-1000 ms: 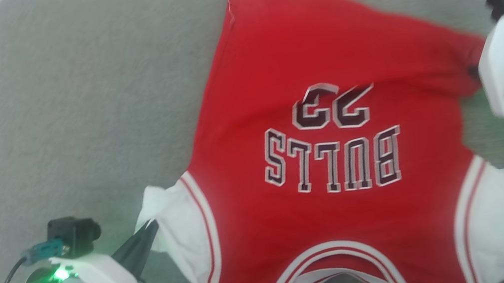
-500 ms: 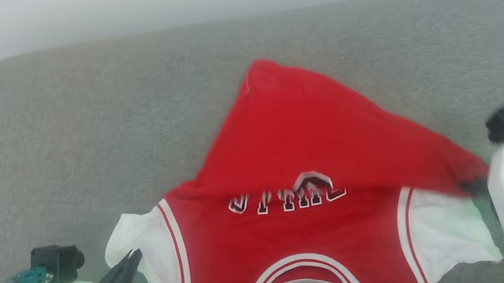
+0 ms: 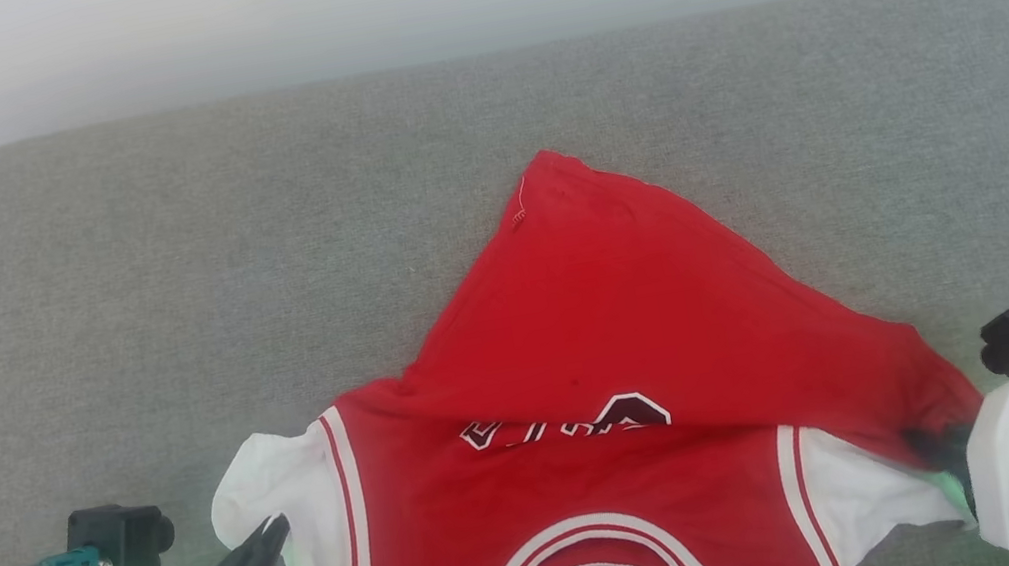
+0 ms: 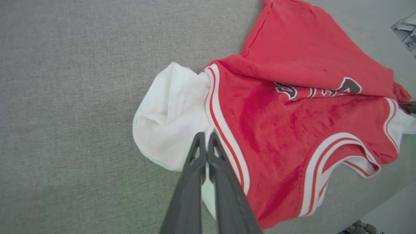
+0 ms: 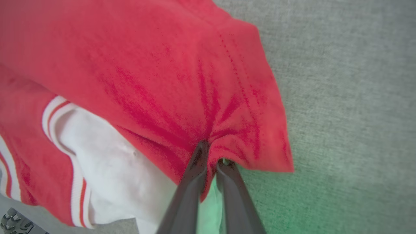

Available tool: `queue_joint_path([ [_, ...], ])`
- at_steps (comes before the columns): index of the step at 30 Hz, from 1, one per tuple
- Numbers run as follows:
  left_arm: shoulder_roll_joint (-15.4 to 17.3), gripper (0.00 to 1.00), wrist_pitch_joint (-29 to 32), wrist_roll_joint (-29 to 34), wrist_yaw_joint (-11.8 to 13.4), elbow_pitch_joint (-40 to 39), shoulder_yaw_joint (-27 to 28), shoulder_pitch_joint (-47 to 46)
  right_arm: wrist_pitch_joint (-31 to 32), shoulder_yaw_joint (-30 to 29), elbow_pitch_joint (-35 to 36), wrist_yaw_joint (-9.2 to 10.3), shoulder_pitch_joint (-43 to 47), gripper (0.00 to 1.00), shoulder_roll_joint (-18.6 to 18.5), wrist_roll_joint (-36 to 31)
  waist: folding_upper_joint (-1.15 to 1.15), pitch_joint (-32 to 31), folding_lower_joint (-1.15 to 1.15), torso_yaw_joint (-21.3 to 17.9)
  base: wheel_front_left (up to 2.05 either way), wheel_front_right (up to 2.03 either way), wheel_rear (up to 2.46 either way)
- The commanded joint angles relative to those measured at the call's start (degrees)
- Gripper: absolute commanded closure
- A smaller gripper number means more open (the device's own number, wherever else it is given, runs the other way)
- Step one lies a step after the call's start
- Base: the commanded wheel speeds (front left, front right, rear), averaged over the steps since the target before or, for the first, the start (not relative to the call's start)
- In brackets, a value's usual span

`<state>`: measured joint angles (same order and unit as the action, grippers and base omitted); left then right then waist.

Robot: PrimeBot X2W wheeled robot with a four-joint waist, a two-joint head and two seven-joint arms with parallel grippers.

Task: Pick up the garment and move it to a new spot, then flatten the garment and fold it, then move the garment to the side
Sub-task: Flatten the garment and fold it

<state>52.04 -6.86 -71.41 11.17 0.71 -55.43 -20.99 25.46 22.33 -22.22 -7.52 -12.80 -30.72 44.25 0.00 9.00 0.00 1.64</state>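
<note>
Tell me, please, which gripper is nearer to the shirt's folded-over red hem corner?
Right. The right gripper pinches that red hem corner; the left gripper is across the garment, shut on its white sleeve.

The garment (image 3: 610, 307) is soft, matt cloth, the counter (image 3: 159, 277) a coarse grey weave, and the dark fingers of the left claw (image 4: 206, 134) look smooth, perhaps plastic.

A red T-shirt (image 3: 613, 327) folded partway over itself on a grey counter (image 3: 159, 277), lettering half covered, left claw (image 3: 272, 530) closed on the white sleeve's edge, right claw (image 3: 936, 448) pinching the red hem corner
</note>
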Motion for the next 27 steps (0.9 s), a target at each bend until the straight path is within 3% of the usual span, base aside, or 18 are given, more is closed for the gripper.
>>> queue_joint_path([
  [1, 0.07, 1.0, 0.04, -0.08, -0.08, -0.07, -0.04, 0.48, 0.91, 0.27, -0.32, 0.08, 1.52, 0.0, 1.23, -0.73, 0.0, -0.08, 0.0, 0.06, 0.0, 0.0, 0.0],
  [8, -0.15, 1.0, 0.43, 0.28, 0.26, -0.27, -0.44, 0.68, 3.24, -5.96, 8.06, 0.09, 2.68, 0.0, 0.67, -3.39, 0.0, -0.79, 0.0, 0.41, 0.0, 0.0, 0.0],
  [18, -1.27, 1.0, 1.62, 1.04, 0.1, -0.52, -1.33, -0.63, 8.29, -13.02, 23.53, 0.07, -0.02, 0.0, 2.83, -9.13, 0.0, -1.23, 0.0, 2.72, 0.0, 0.0, 0.0],
  [24, -2.62, 1.0, 2.42, 2.08, -0.49, -0.27, -1.95, -2.11, 6.41, -11.7, 22.21, 0.06, -6.88, 0.0, 4.93, -11.65, 0.0, -0.7, 0.0, 5.23, 0.0, 0.0, 0.0],
  [27, -3.66, 1.0, 3.14, 2.97, -1.09, 0.01, -2.51, -3.33, 4.13, -9.89, 17.35, 0.06, -11.74, 0.0, 6.07, -11.95, 0.0, -0.04, 0.0, 7.29, 0.0, 0.0, 0.0],
])
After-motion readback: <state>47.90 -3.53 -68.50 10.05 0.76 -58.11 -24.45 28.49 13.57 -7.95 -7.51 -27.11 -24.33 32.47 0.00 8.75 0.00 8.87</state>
